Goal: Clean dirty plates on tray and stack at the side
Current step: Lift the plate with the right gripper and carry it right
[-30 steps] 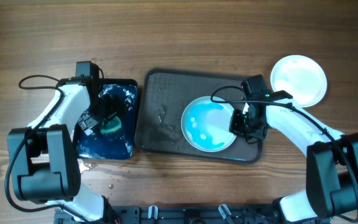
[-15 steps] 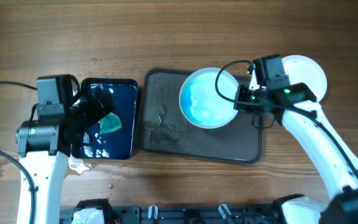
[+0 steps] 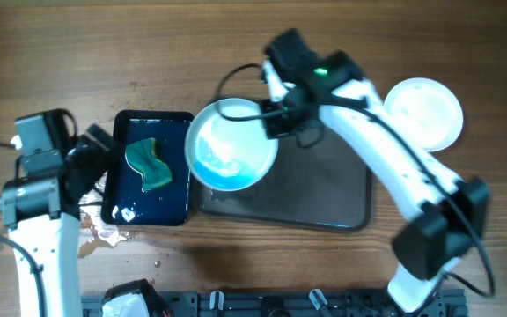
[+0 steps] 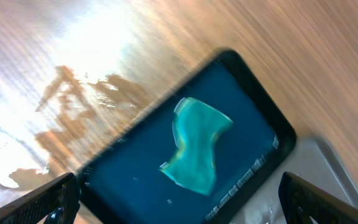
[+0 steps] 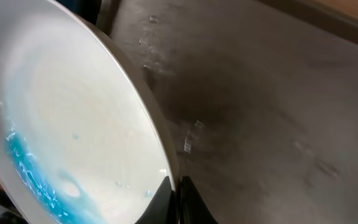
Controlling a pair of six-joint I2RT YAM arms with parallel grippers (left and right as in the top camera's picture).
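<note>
Right claw (image 3: 272,120) grips the tilted plate (image 3: 231,148) over the tray (image 3: 324,198); left claw (image 4: 178,193), released, hangs above the sponge (image 3: 148,164) near the table (image 3: 412,35) left edge

Glossy white plate (image 3: 231,145) under a wet blue film; dark matt tray (image 3: 324,189), droplet-beaded; grained wooden worktop (image 3: 236,53); matt teal sponge (image 3: 148,165).

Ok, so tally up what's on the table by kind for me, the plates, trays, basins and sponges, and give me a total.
White round plates: 2, a blue-smeared plate and a clean plate
Dark grey plastic tray: 1
Black rectangular water basin: 1
Teal wavy sponge: 1
Total: 5
</note>
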